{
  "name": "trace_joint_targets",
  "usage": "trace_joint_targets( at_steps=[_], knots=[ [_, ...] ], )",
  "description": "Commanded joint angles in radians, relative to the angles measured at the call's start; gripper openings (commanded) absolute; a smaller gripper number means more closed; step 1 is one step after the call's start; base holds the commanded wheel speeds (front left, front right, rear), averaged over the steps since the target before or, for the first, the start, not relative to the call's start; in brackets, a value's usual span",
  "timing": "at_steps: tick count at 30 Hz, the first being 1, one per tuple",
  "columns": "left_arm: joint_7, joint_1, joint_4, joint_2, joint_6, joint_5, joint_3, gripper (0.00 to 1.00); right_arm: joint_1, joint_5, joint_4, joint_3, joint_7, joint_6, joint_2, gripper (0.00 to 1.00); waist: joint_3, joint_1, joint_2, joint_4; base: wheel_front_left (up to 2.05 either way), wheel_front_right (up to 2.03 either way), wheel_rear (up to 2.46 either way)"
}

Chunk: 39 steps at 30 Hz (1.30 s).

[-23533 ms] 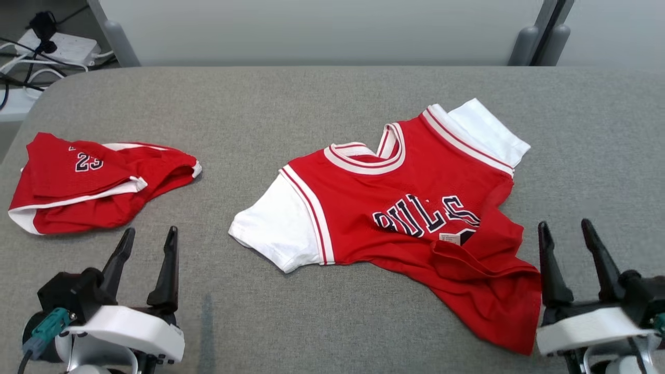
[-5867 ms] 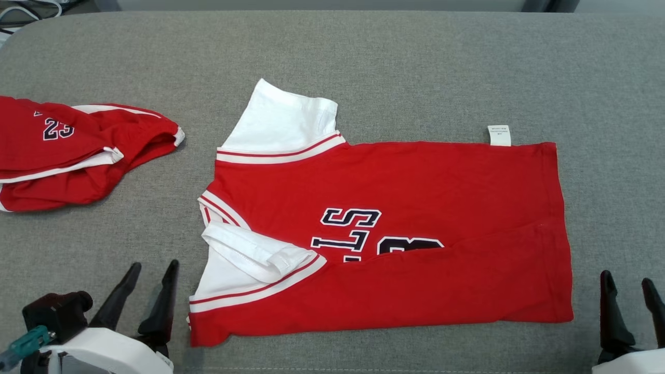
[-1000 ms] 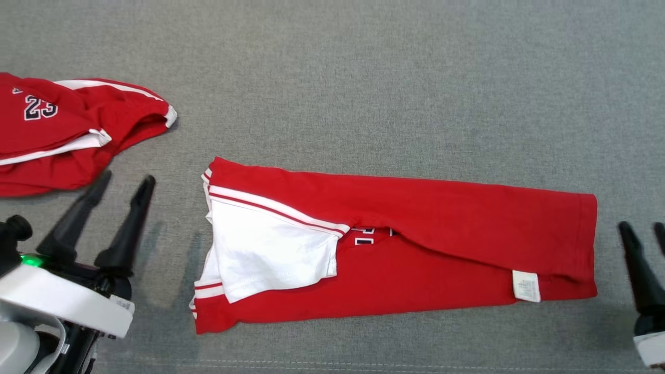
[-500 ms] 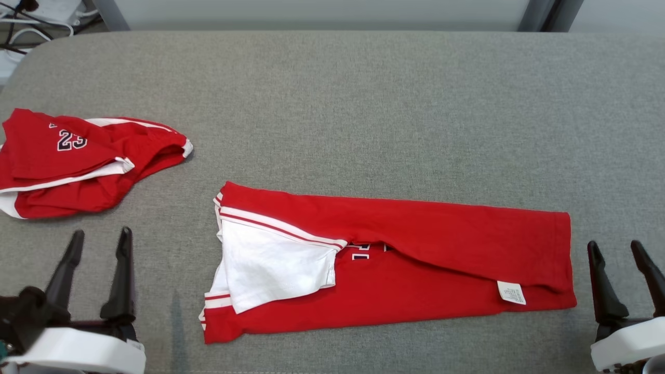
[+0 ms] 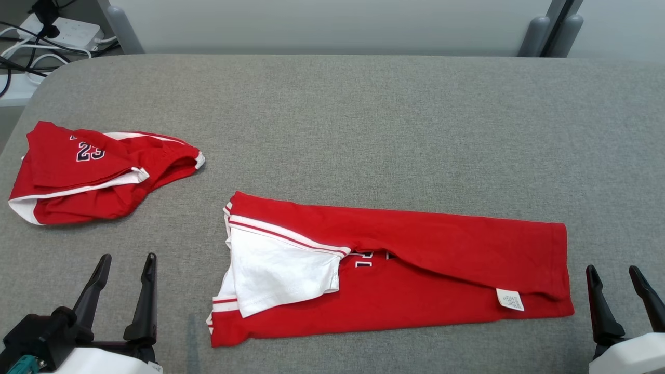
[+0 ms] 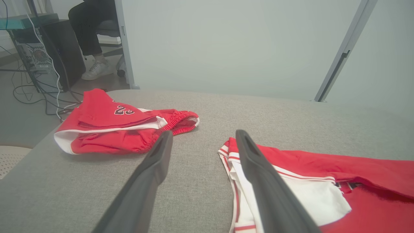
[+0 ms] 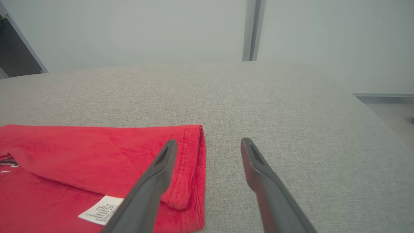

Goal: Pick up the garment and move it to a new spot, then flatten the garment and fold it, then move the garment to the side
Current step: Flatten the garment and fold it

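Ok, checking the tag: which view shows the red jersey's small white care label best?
Right wrist view: the small white care label lies close, print lines visible. Head view shows it tiny; left wrist view faces the red jersey's sleeve end.

Grey table: far half bare from edge to edge, free passage. Near middle: garment, a long flat folded strip, low. Left side: red shorts, a low heap well apart from the garment, bare lane between. Off the garment's two short ends: left gripper and right gripper, jaws apart, over bare strips, touching nothing. Far edge: wall panel and grey uprights close behind; power strip with cables beyond the far left corner.
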<state>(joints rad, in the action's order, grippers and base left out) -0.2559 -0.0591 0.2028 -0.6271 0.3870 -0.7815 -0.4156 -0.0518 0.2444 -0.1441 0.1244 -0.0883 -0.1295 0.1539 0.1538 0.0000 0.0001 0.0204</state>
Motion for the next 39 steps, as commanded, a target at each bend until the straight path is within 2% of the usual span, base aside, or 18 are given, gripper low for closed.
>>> trace_joint_targets(
  at_steps=[1, 7, 11, 20, 26, 27, 32, 39],
  knots=[
    [-0.005, 0.031, 0.014, -0.030, -0.004, 0.012, 0.041, 1.00, 0.010, -0.004, 0.024, -0.013, -0.003, -0.001, 0.016, 1.00, 0.001, 0.0000, -0.0001, -0.001, 0.00, 0.00, 0.00],
    [0.000, 0.040, 0.018, -0.026, -0.005, 0.013, 0.036, 1.00, 0.026, -0.007, 0.014, 0.000, 0.018, -0.001, 0.011, 1.00, 0.007, 0.0000, -0.0001, 0.001, 0.00, 0.00, 0.00],
    [0.006, 0.063, 0.026, -0.024, -0.012, 0.017, 0.028, 1.00, 0.074, -0.014, -0.042, 0.003, 0.071, -0.001, 0.013, 1.00, 0.030, 0.0000, -0.0001, 0.014, 0.00, 0.00, 0.00],
    [0.009, 0.138, 0.008, 0.003, -0.046, 0.031, -0.001, 1.00, 0.155, 0.026, -0.219, -0.048, 0.172, -0.001, 0.033, 1.00, 0.075, 0.0000, -0.0001, 0.070, 0.00, 0.00, 0.00],
    [0.006, 0.143, -0.008, 0.014, -0.054, 0.029, 0.001, 1.00, 0.163, 0.096, -0.255, -0.108, 0.229, -0.001, 0.046, 1.00, 0.083, 0.0000, -0.0001, 0.072, 0.00, 0.00, 0.00],
    [0.004, 0.145, -0.012, 0.017, -0.057, 0.030, 0.004, 1.00, 0.166, 0.134, -0.259, -0.117, 0.245, -0.001, 0.048, 0.00, 0.086, 0.0000, -0.0001, 0.069, 0.00, 0.00, 0.00],
    [0.002, 0.153, -0.016, 0.020, -0.065, 0.033, 0.008, 1.00, 0.161, 0.182, -0.259, -0.100, 0.258, -0.001, 0.069, 0.00, 0.091, 0.0000, -0.0001, 0.062, 0.00, 0.00, 0.00],
    [0.000, 0.155, -0.020, 0.024, -0.074, 0.035, 0.019, 1.00, 0.135, 0.175, -0.257, 0.099, 0.213, -0.001, 0.122, 0.00, 0.093, 0.0000, -0.0001, 0.048, 0.00, 0.00, 0.00]
  ],
)
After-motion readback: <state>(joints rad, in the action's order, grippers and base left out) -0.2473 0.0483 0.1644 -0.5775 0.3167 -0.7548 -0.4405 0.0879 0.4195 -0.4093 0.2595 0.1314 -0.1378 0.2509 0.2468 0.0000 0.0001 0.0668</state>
